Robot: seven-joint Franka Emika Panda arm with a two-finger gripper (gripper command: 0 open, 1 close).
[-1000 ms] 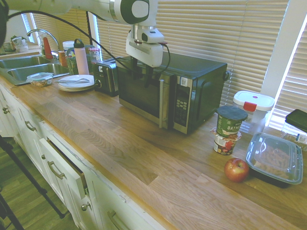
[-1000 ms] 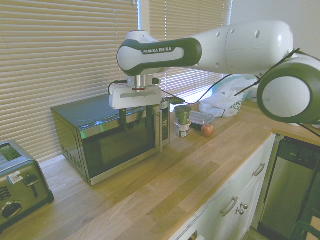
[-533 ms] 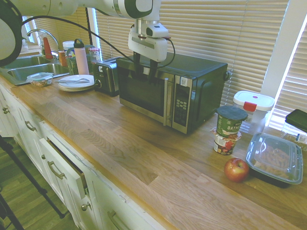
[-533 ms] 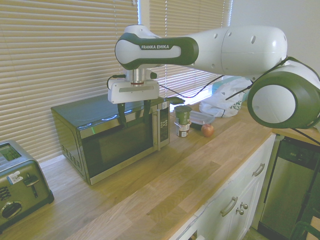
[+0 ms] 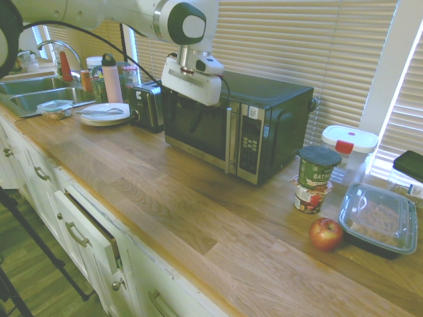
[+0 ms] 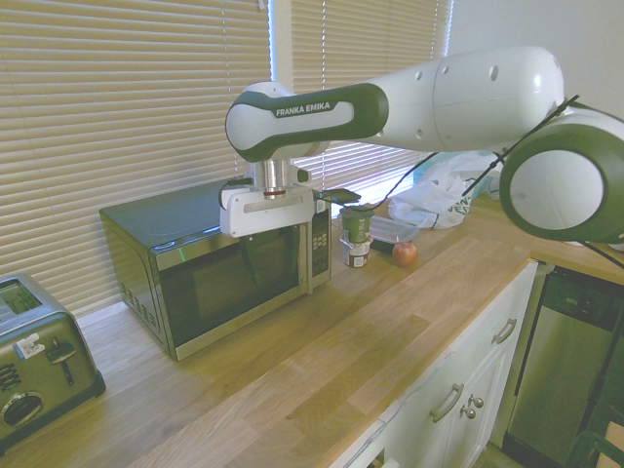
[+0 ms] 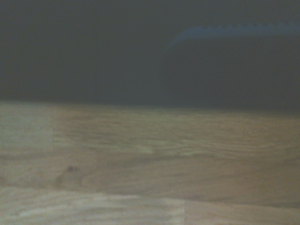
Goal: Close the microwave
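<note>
I have the claw (image 6: pixel 268 273) in front of the microwave (image 6: pixel 234 268), its two fingers parted with nothing between them. The microwave sits on the wooden counter (image 5: pixel 192 218) between the toaster (image 5: pixel 146 107) and the stacked tubs (image 5: pixel 314 178), its door flush against the front

Pale blinds (image 5: pixel 291 39) hang behind the wooden countertop (image 5: pixel 165 198).
</note>
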